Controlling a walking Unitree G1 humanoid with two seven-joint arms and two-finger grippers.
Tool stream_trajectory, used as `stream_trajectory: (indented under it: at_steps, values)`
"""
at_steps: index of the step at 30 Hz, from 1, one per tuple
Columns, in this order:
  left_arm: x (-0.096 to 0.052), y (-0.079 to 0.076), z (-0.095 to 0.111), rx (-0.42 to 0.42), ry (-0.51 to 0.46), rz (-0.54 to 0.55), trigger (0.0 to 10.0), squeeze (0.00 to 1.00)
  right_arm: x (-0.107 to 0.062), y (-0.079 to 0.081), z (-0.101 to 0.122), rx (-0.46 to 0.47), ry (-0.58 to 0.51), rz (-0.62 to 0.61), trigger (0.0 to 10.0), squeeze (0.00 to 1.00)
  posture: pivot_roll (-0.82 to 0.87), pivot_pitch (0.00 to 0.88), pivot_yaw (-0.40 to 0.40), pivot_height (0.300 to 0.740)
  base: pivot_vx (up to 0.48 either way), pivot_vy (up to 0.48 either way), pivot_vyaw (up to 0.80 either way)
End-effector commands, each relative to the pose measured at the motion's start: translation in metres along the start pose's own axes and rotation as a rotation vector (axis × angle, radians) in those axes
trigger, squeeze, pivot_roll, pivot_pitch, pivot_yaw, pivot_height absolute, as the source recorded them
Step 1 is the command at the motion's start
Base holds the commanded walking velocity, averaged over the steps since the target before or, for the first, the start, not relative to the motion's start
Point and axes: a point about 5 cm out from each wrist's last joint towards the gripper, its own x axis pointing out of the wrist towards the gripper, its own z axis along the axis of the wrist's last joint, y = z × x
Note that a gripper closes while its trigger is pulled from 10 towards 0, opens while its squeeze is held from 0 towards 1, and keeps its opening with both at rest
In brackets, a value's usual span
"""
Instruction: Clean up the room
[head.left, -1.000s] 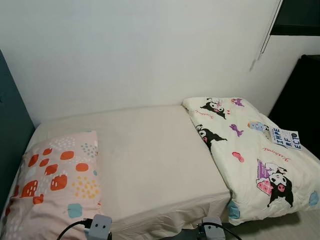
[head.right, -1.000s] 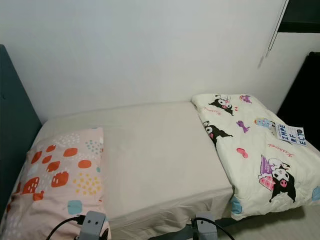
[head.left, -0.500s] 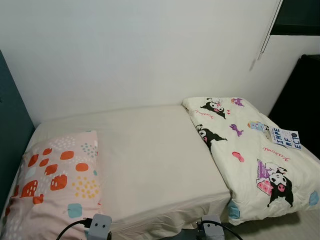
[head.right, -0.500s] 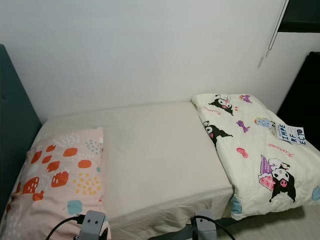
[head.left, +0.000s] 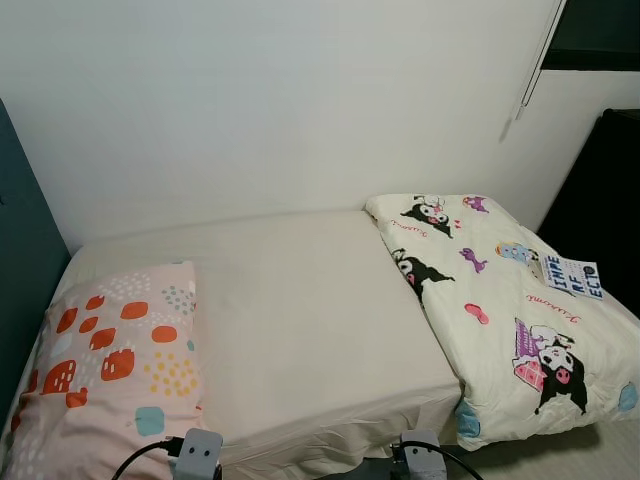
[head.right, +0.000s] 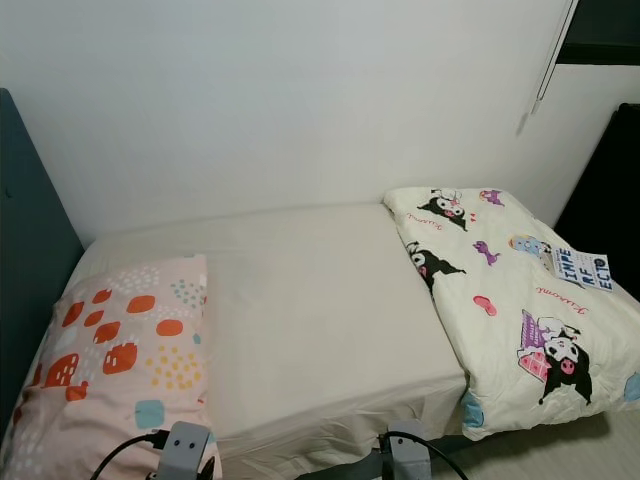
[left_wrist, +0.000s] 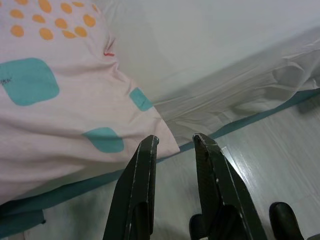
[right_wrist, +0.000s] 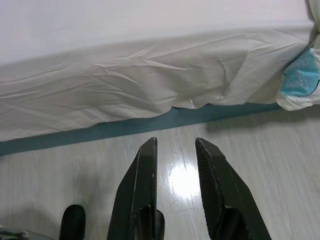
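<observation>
**Bed-making station — folded duvet at right end of bed, both grippers idle.**
The cartoon-print duvet (head.left: 505, 300) lies folded over the right end of the bed (head.left: 300, 300), pillow (head.left: 110, 360) at near left. Judged soft, bulky, light, prone to slump — pinch a near corner or edge. Left gripper (left_wrist: 172, 145) and right gripper (right_wrist: 175, 145) hang over the floor (right_wrist: 250, 160), fingers parted, empty.

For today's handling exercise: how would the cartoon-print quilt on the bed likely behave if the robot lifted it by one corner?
The quilt is probably floppy: its edge droops over the bed. It looks puffy, so likely light for its bulk. It would probably sag and drag.
</observation>
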Motion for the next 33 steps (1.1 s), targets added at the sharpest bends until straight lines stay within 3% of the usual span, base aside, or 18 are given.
stream_trajectory:
  at_steps: [1,33]
  values:
    - [-0.0033,0.0037,-0.006,0.01,0.025,0.003,10.0,0.0,-0.0031,0.0021,-0.0089,-0.004,0.038,0.006,10.0,0.0,0.05,0.083,-0.06,0.74,0.0,0.0,0.0]
    - [-0.0036,0.003,-0.0068,0.017,0.029,-0.004,10.0,0.0,-0.0041,0.0014,-0.0121,-0.008,0.055,0.006,10.0,0.0,0.05,0.08,-0.058,0.74,0.0,0.0,0.0]
